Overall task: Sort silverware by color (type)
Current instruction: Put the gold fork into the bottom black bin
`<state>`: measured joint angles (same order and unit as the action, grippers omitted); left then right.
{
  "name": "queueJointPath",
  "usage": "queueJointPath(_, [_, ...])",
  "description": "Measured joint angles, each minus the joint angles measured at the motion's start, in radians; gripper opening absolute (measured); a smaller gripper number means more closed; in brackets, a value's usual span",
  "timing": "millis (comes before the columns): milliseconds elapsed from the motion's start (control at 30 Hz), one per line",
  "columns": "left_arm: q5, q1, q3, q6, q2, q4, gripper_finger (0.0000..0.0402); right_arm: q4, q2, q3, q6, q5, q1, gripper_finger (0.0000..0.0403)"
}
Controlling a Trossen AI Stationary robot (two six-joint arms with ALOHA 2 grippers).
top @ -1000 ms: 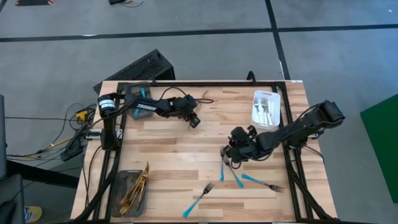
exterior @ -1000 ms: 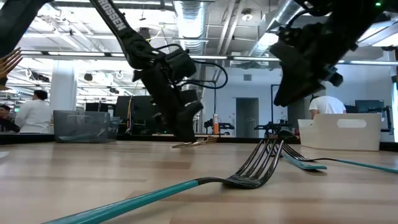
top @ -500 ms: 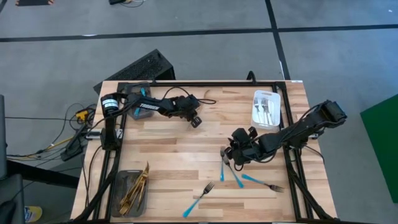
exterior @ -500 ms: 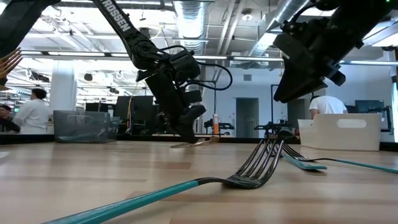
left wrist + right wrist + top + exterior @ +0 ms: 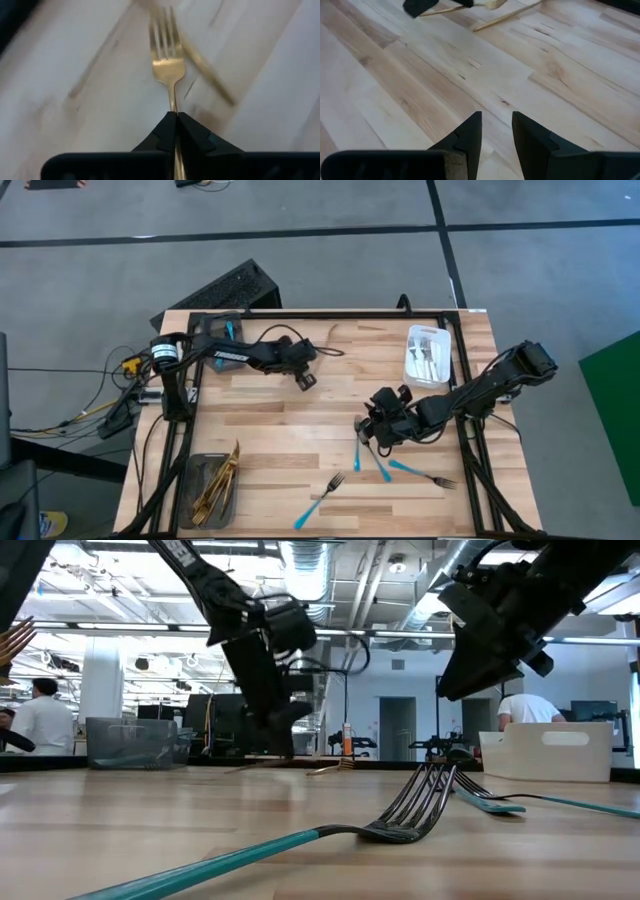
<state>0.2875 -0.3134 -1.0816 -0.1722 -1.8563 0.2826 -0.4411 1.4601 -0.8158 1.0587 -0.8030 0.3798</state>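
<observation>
My left gripper (image 5: 305,381) is at the far middle of the table, shut on a gold fork (image 5: 167,65). A second gold utensil (image 5: 505,17) lies on the wood just beyond it. My right gripper (image 5: 366,428) is open and empty above the table, over the far ends of several turquoise-handled forks (image 5: 380,465) that lie flat at the near right. One more turquoise-handled fork (image 5: 300,840) lies nearest the low camera. In the right wrist view its fingers (image 5: 495,131) stand apart over bare wood. My left gripper pinches the gold fork's handle (image 5: 173,102) between its two fingertips. The fork runs straight on from the fingers, tines (image 5: 163,25) pointing away. It stays about level, close over the wood; I cannot tell whether it is clear of the table.
A grey tray (image 5: 190,498) with gold utensils stands at the near left corner. A white tray (image 5: 412,340) with silver utensils is at the far right. A dark tray (image 5: 212,327) sits at the far left corner. Bare wood lies in the table's middle.
My left gripper has just shut on the gold fork, while the second gold utensil has stayed on the wood.
</observation>
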Motion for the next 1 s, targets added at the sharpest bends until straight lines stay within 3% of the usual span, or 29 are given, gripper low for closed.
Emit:
queueJointPath(133, [-0.020,-0.001,-0.004,0.000,0.013,0.006,0.0018,0.025,0.000,0.000,-0.034,-0.006,0.000,0.0132])
queueJointPath(467, [-0.013,-0.015,0.016,0.003,0.002,-0.020,0.0109,0.033,0.000,0.000,-0.046,-0.007,0.013,0.0132])
queueJointPath(633, [-0.015,-0.035,0.043,0.007,0.003,-0.028,0.0126,0.033,0.000,0.000,-0.046,-0.007,0.013,0.0132])
queueJointPath(833, [-0.069,-0.055,0.096,0.046,0.007,-0.069,0.0114,0.033,0.000,0.000,-0.046,-0.007,0.013,0.0132])
queueJointPath(1000, [-0.067,-0.049,0.116,0.055,0.010,-0.071,0.0043,0.035,0.000,0.000,-0.046,-0.009,0.013,0.0132])
